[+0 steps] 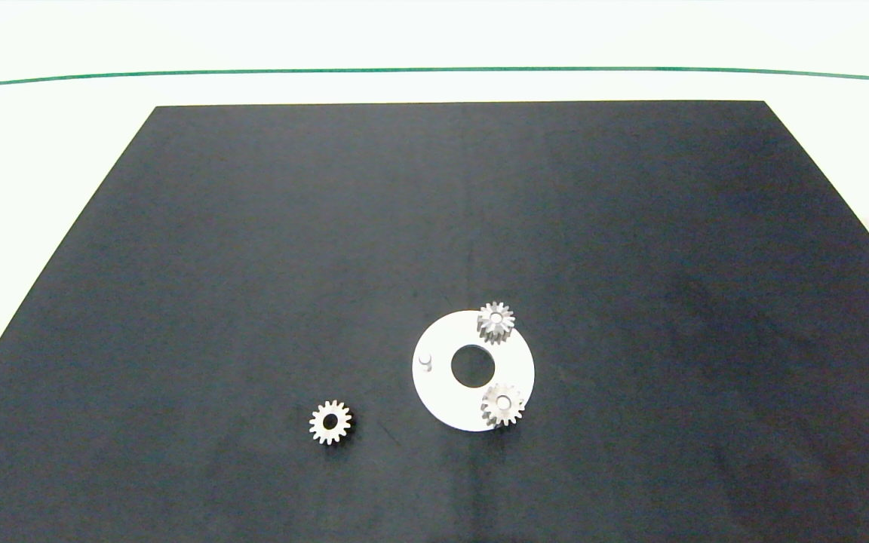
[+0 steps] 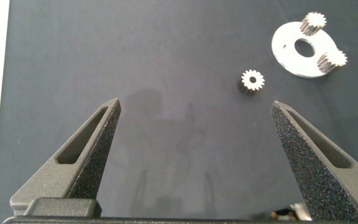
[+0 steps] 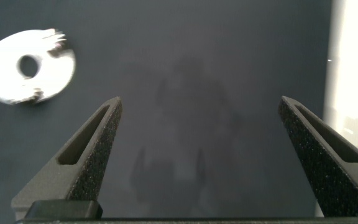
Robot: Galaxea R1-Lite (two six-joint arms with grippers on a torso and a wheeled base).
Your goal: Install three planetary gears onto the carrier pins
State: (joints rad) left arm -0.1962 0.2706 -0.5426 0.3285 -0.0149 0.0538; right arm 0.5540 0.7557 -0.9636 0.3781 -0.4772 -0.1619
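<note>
On the white disc (image 1: 446, 396), toward the surface's near edge, 2 gears (image 1: 495, 322) sit on pins and 1 pin (image 1: 425, 363) stands bare. The 3rd gear (image 1: 330, 422) lies flat on the mat (image 1: 253, 264) beside the disc. My left gripper (image 2: 194, 112) and right gripper (image 3: 197, 109) hover with jaws released, grasping nothing.

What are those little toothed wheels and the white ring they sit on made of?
The planetary gears look like metal: silvery-grey with crisp pointed teeth that catch the light. The white disc looks flat and matte, perhaps plastic or painted metal; its look leaves that open. The bare carrier pin appears pale and whitish.
</note>
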